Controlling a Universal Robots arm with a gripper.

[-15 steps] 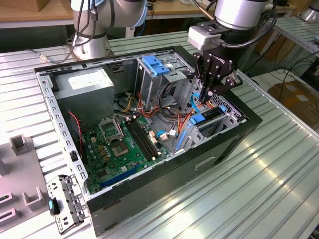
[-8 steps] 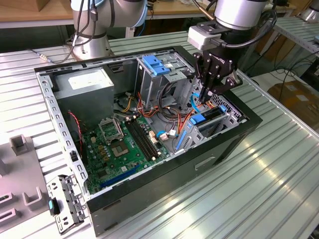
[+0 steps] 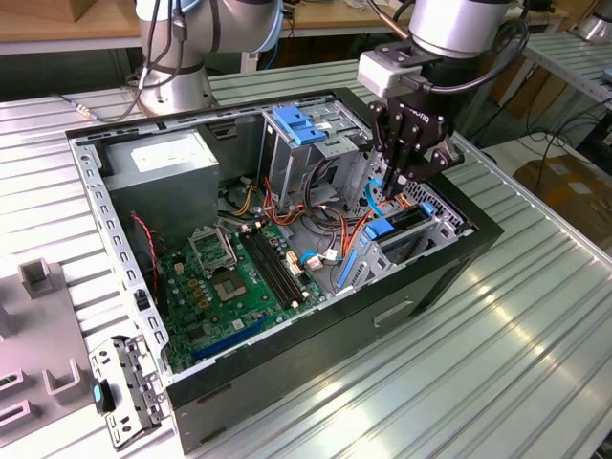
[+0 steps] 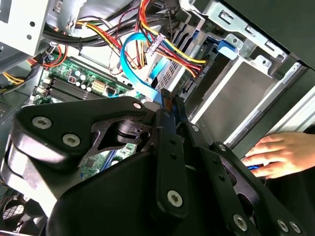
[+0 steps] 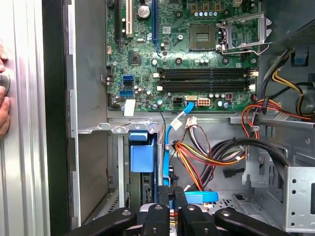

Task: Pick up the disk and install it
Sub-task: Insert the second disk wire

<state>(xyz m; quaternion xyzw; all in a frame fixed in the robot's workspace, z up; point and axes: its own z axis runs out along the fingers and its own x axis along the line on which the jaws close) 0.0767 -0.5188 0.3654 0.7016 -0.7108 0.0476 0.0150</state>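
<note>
The table (image 3: 535,325) is ribbed bare metal with a dull sheen. On it, the computer case (image 3: 287,382) is matt black outside, with grey sheet metal inside around a glossy green motherboard (image 3: 239,277) and blue plastic latch (image 3: 301,124).

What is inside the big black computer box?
Inside the computer case you can see a green motherboard, coloured cables, a grey power supply and drive cages with blue latches. The gripper reaches in, hiding what lies directly beneath it.
</note>
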